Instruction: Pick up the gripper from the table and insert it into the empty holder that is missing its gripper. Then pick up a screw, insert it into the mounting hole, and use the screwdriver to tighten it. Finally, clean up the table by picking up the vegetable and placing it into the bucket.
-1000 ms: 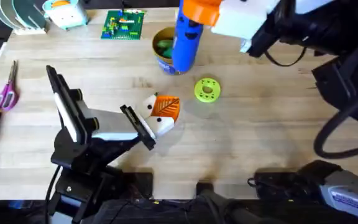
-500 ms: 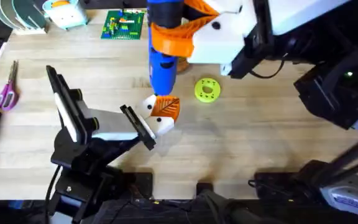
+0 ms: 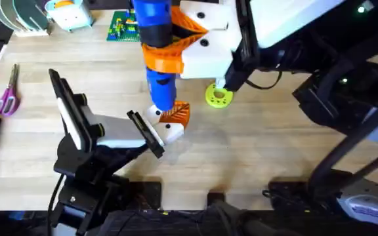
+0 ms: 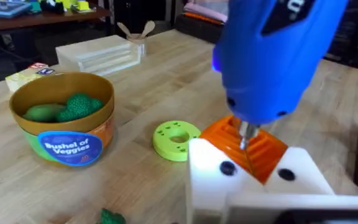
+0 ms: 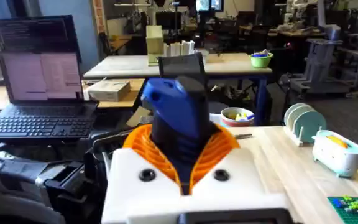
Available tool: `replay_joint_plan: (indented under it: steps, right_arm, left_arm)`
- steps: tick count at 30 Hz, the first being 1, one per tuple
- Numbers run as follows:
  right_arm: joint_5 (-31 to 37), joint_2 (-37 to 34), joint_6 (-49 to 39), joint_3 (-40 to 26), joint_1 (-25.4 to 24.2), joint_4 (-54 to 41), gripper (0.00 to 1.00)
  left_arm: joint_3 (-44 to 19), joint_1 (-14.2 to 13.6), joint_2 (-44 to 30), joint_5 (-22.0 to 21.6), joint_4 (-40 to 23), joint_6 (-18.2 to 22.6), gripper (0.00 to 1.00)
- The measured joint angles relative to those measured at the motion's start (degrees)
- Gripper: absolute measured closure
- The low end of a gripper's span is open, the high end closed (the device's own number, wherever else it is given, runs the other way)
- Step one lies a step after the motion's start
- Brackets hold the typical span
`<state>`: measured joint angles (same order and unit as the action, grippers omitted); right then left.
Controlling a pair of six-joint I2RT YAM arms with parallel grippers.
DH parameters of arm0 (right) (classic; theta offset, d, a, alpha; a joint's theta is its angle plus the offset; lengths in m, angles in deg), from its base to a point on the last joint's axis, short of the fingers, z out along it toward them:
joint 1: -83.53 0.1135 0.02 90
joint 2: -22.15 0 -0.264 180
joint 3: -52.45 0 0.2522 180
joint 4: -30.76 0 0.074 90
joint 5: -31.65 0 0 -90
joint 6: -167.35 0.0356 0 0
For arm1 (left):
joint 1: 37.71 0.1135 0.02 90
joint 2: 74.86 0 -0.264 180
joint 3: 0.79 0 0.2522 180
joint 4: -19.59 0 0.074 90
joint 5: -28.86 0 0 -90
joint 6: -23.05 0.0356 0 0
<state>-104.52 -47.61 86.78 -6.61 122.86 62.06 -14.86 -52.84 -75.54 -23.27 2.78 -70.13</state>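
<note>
We judge the screw-tightening step to be in hand: our right gripper, its orange pads pinched on the screwdriver, holds the blue handle upright over the gripper, the left gripper's orange pads closed together. Our left gripper holds its white fingers low above the table; how tightly they clamp we cannot tell for sure, though they appear pressed together. The next move, we think, calls for keeping the metal tip square in the screw head and turning without the left gripper shifting. The left wrist view gives us what the overhead hides under the handle: the thin tip meeting the ribbed orange part just above 2 dark holes, one in each white finger. That view also shows the bucket with green toys inside, the lime disc beside it, and a dark green scrap, probably the vegetable, at the frame edge. The right wrist view shows the handle clasped between the 2 pads.
</note>
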Motion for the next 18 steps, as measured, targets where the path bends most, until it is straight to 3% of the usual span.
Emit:
replay_joint_plan:
  steps: [18]
  right_arm:
    - [2.03, -1.78, 0.00, -1.25, 1.79, 0.28, 0.977]
  left_arm:
    - [0.00, 0.00, 0.02, 0.00, 0.00, -0.01, 0.983]
